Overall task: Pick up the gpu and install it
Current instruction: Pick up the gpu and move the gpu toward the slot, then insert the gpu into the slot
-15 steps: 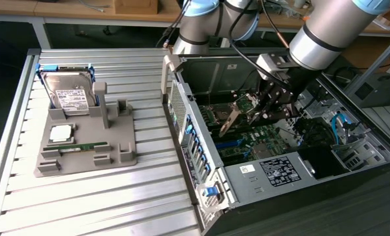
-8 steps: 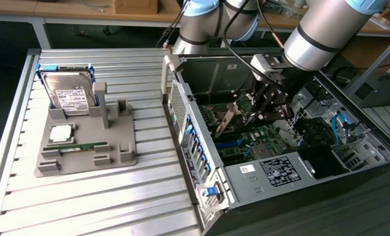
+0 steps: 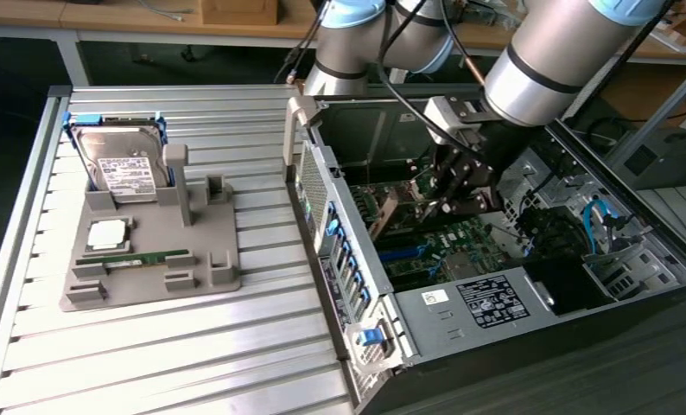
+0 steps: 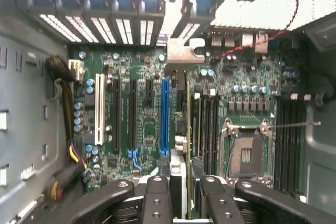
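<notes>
My gripper (image 3: 453, 201) is inside the open computer case (image 3: 459, 303), shut on the gpu (image 3: 391, 212), a green-brown card held on edge over the motherboard (image 3: 435, 242). In the wrist view the fingers (image 4: 157, 187) clamp the gpu (image 4: 181, 59) from both sides. The card runs edge-on away from them, and its metal end bracket reaches the case's rear slot openings. It lies just beside the long blue slot (image 4: 165, 114). I cannot tell whether its lower edge touches the slot.
The CPU socket (image 4: 247, 153) and memory slots (image 4: 289, 135) lie on one side of the card, and a cable bundle (image 4: 68, 124) lies by the case wall. On the slatted table, a grey fixture (image 3: 147, 259) holds a hard drive (image 3: 118, 164), a chip (image 3: 107, 232) and a memory stick (image 3: 136, 258).
</notes>
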You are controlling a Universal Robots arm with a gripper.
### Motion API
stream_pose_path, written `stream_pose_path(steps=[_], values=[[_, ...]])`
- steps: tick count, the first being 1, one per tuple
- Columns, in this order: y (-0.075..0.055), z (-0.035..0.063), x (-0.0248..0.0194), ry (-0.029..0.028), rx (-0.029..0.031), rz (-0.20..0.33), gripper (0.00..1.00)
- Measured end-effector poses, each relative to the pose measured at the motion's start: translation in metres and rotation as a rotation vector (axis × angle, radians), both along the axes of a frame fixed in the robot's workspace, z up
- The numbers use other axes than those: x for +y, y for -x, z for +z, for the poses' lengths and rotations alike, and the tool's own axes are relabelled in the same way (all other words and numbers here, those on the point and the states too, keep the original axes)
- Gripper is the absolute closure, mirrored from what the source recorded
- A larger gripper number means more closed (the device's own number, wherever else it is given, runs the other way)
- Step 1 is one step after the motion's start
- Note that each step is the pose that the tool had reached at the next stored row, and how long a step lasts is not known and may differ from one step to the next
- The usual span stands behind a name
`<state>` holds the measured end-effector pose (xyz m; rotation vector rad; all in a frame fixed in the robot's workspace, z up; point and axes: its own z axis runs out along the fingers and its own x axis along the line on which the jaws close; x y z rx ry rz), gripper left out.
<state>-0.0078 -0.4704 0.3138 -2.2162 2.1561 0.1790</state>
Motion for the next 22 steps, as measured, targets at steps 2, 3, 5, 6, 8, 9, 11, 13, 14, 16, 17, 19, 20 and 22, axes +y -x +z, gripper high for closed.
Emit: stream_pose_path(steps=[2, 3, 5, 6, 8, 9, 11, 13, 14, 16, 17, 19, 20, 22], values=[[0.006, -0.0001, -0.0007, -0.0004, -0.0002, 0.0, 0.73], [0.01, -0.0001, -0.001, -0.0004, -0.0002, 0.0, 0.73], [0.015, -0.0003, -0.0016, -0.0005, -0.0004, 0.0, 0.73], [0.015, -0.0006, -0.0017, -0.0005, -0.0005, 0.0, 0.73], [0.015, -0.0011, -0.0024, -0.0006, -0.0004, 0.0, 0.73], [0.015, -0.0013, -0.0027, -0.0002, -0.0004, 0.0, 0.73], [0.015, -0.0016, -0.003, 0.0063, -0.0003, 0.0, 0.73], [0.015, -0.0023, -0.0031, 0.0274, -0.0004, 0.0, 0.73], [0.015, -0.0026, -0.0031, 0.0392, -0.0003, 0.0, 0.73], [0.015, -0.0041, -0.0031, 0.0458, -0.0004, -0.003, 0.73], [0.015, -0.0047, -0.0031, 0.046, -0.0002, -0.009, 0.73], [0.015, -0.0065, -0.0031, 0.0465, 0.0004, -0.034, 0.73], [0.015, -0.0076, -0.0031, 0.0478, 0.0006, -0.044, 0.73], [0.016, -0.009, -0.0032, 0.0527, 0.0007, -0.049, 0.73]])
